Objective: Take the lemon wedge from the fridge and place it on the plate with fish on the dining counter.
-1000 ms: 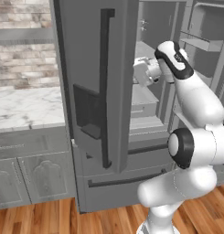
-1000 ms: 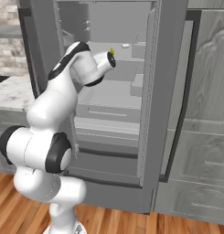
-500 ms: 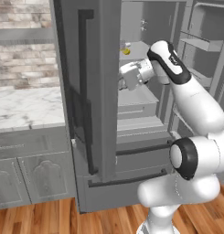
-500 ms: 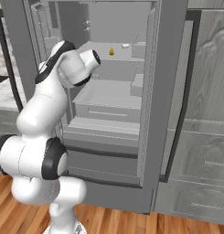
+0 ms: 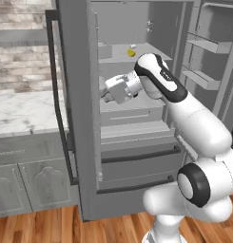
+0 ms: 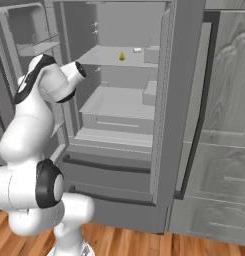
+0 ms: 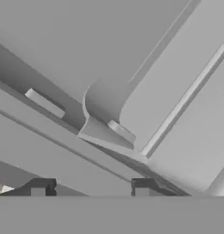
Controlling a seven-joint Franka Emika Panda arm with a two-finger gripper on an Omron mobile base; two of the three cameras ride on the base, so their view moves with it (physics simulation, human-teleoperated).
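Though hid in hand cam, lemon wedge (image 6: pixel 122 56) on fridge (image 6: pixel 166 100) shelf.

No text, brand, number or sign can be read anywhere on the fridge (image 5: pixel 84 142), neither on its doors nor on its shelves. The robot arm bears a small marking. Any fine print, if present, seems too small to resolve.
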